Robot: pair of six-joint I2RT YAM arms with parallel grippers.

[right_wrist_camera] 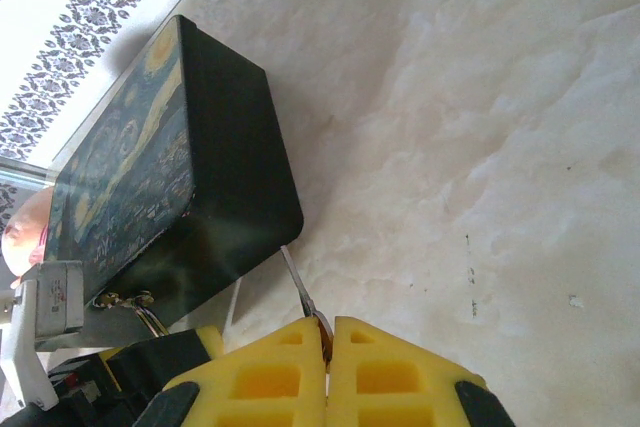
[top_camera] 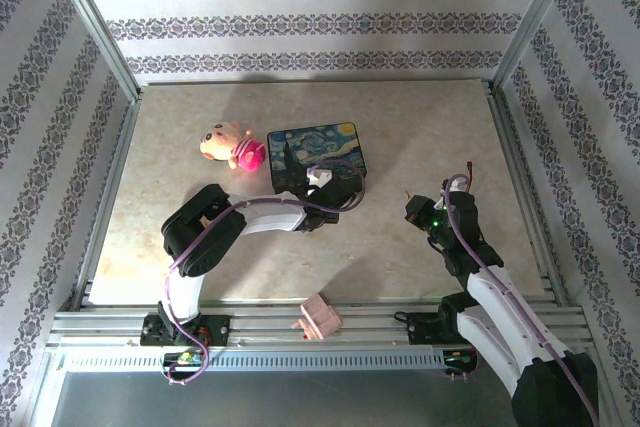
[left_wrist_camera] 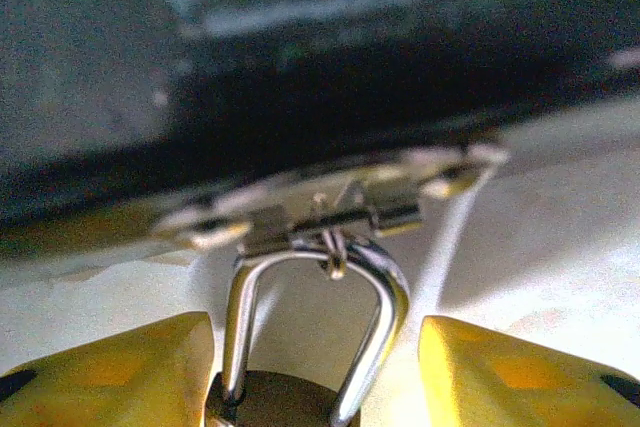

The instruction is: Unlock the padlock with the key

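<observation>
Pink plush toy [top_camera: 228, 144] just beside painted box [top_camera: 320, 155]

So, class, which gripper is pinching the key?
The right gripper, shut on the thin key; the left gripper stands open either side of the padlock.

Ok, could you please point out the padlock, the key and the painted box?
padlock [left_wrist_camera: 285, 402], left wrist view, brass body.
key [right_wrist_camera: 299, 284], right wrist view, thin blade.
painted box [top_camera: 318, 154], top external view, painted lid.

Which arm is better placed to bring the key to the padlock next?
Right: the right pincer is shut on the key; the left pincer, open, flanks the padlock hanging on the box.
</observation>
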